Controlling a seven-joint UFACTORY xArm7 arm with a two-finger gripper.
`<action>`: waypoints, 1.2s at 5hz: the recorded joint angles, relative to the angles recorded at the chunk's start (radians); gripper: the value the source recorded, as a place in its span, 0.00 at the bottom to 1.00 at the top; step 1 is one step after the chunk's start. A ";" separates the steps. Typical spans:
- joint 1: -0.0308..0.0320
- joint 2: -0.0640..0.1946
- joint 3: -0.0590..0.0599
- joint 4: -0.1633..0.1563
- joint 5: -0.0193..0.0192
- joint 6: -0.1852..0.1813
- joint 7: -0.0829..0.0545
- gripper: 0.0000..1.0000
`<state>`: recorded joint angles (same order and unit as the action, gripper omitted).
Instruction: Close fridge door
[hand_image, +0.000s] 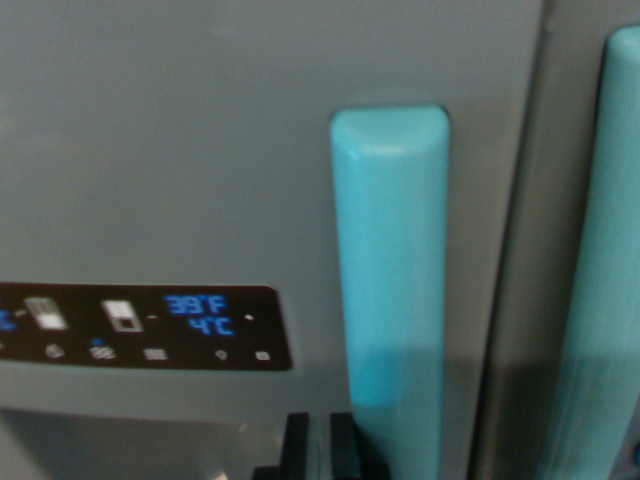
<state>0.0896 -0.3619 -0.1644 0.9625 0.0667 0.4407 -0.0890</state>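
Observation:
The wrist view is filled by a grey fridge door (190, 160), seen from very close. A turquoise vertical handle (392, 280) runs down it right of centre. A second turquoise handle (605, 260) belongs to the neighbouring door (560, 60) at the wrist view's right; a dark seam separates the two doors. My gripper (318, 450) shows only as two black fingertips at the bottom edge, just left of the first handle's lower part, with a narrow gap between them and nothing visibly held.
A black control panel (150, 328) with blue "39°F 4°C" digits sits on the left door. Below it the recess of a dispenser (130, 445) begins.

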 joint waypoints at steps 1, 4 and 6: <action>0.0000 0.000 0.000 0.000 0.0000 0.000 0.000 1.00; 0.0000 0.052 -0.008 0.043 0.0000 0.000 0.000 1.00; 0.0000 0.053 -0.009 0.044 0.0000 0.000 0.000 1.00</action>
<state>0.0896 -0.3090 -0.1729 1.0065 0.0667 0.4406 -0.0890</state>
